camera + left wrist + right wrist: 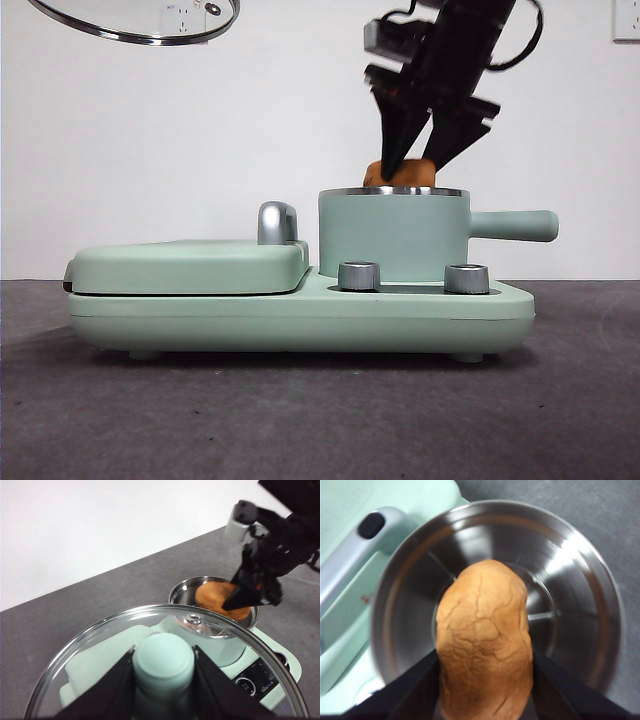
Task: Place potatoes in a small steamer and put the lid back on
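The pot's [393, 235] mouth was partly blocked: the potato [402, 173] was in it, the right gripper [418, 152] straddling it from above. The lid [140, 20] hung high, well clear, over the griddle [190, 265]. The desk [300, 420] in front stood open.

- Bright, even light; the white wall [200, 130] looks washed out.
- Glare streaks the steamer [570, 560] steel interior.
- The potato [485, 645] and wrist-view jaws look soft, slightly blurred.
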Robot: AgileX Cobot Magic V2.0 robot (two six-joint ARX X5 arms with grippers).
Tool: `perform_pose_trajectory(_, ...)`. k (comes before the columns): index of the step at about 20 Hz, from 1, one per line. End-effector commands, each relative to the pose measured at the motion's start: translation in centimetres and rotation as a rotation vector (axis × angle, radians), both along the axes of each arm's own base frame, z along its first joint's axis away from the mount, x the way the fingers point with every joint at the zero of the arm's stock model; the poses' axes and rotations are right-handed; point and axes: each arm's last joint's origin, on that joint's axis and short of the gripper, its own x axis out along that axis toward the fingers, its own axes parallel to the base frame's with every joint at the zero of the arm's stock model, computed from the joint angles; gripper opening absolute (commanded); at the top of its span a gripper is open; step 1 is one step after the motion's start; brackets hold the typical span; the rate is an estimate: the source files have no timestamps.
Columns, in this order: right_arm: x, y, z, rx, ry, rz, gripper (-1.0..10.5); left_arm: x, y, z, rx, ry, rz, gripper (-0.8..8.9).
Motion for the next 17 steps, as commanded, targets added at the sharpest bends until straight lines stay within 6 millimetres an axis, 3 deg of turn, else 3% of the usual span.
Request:
perform_pose_trajectory(1,1.0,0.7,-0.7,0.001,-0.013,0.015,2.0,0.0,-0.1,0.8,-0.021,-0.04,0.0,0.09)
perform_pose_trajectory(9,2.1,1.1,-2.5,-0.008,0.009,0.013,2.0,0.1,-0.1,0.7,-0.022,-0.035,0.0,0.09)
perform_pose_trajectory(15,2.3,1.2,-2.8,-0.004,0.001,0.014,2.1,0.2,-0.1,0.7,-0.021,-0.032,0.0,0.09)
perform_pose_trajectory(17,2.4,1.3,-2.7,0.0,-0.008,0.013,2.9,0.2,-0.1,0.7,-0.021,-0.031,0.0,0.09)
